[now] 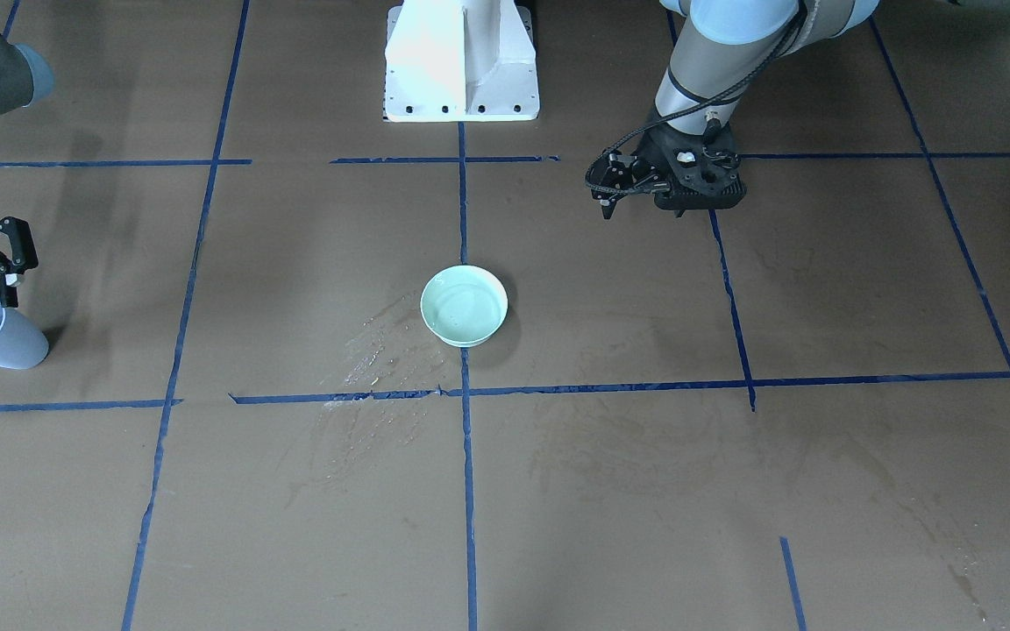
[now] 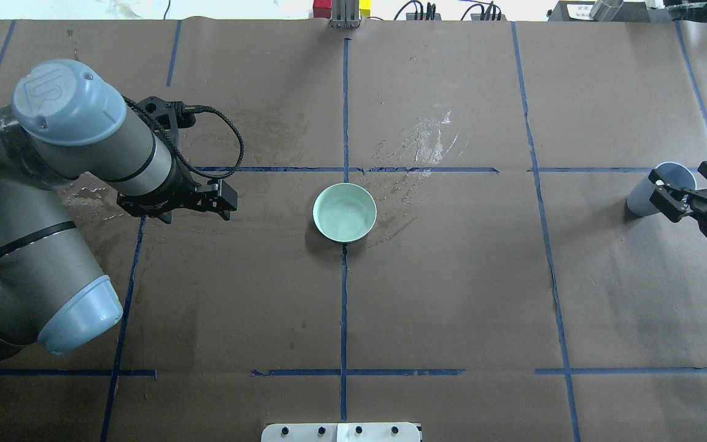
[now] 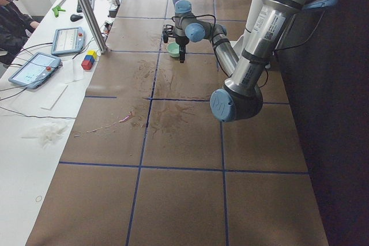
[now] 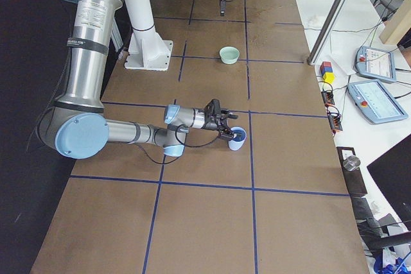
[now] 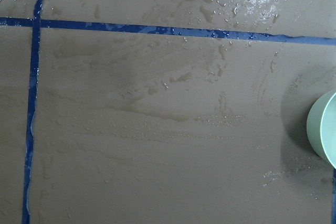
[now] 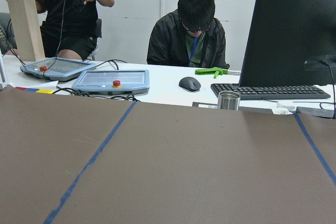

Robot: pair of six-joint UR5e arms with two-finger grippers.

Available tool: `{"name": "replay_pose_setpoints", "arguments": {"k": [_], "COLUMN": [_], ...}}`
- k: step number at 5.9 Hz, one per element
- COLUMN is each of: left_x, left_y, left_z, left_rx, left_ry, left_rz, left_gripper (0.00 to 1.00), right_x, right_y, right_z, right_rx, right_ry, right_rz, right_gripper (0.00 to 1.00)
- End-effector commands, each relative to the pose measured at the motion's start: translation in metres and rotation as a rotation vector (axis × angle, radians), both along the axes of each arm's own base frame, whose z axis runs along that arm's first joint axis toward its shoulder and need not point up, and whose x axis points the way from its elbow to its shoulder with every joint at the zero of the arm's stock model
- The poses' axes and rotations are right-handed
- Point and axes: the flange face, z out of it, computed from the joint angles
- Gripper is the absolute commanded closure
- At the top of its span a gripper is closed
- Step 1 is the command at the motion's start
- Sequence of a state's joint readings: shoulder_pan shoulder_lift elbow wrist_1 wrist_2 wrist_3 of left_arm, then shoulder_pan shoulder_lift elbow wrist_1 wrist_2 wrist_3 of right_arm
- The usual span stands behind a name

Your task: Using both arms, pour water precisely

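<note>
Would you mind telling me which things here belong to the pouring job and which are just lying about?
For the job: cup, bowl, left gripper, right gripper.
Lying about: keyboard, mouse, control tablets, coloured blocks, steel tumbler.

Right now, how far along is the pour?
Done: little sure; spilled water glistens on the brown paper beside the mint-green round bowl, contents unclear. In hand: the right gripper sits open at the pale blue tapered cup, standing on the paper. The left gripper hangs empty near the bowl. Left: lift, carry, pour.
</note>
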State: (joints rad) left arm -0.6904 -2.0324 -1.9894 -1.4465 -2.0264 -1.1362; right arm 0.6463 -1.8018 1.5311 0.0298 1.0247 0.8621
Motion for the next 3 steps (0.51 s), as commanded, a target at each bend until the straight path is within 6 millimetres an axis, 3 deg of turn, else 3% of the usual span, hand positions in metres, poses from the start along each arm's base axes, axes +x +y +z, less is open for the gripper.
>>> {"name": "replay_pose_setpoints", "arguments": {"k": [1,3], "left_x": [0.000,0.001], "left_y": [0.000,0.000], "left_z": [-0.001,-0.004], "left_rx": [-0.005,-0.011], "left_ry": [0.002,0.006], "left_rz": [-0.005,-0.012], "left_gripper": [0.00,0.00], "right_x": [0.056,0.123], "right_y": [-0.037,-0.089], "right_z": [-0.003,-0.017], "right_rx": [-0.100,-0.199], "right_ry": [0.009,0.036], "right_rz": [-0.103,-0.231], "right_gripper": [0.00,0.00]}}
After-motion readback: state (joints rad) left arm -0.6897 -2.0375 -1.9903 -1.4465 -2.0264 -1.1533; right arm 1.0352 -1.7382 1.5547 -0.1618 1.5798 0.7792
